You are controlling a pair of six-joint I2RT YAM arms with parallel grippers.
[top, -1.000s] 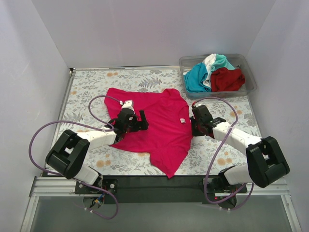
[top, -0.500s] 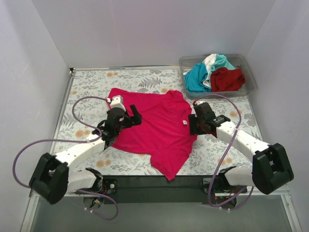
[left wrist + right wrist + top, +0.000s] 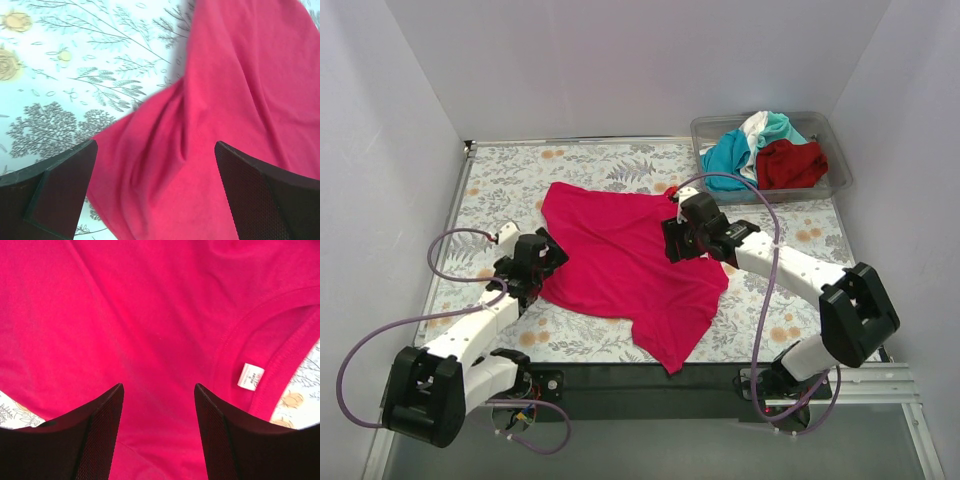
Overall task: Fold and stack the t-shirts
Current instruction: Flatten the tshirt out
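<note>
Only a white neck tag [image 3: 250,376], print illegible, on pink t-shirt [image 3: 620,280], left gripper [image 3: 155,146] released, right gripper [image 3: 159,387] released

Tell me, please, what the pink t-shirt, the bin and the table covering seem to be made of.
Pink t-shirt: soft matte knit, likely cotton; it drapes in folds and carries a sewn label.
Bin: clear glossy plastic; the bundled shirts show through its wall.
Table covering: leaf-printed sheet, cloth or vinyl, hard to tell.
</note>
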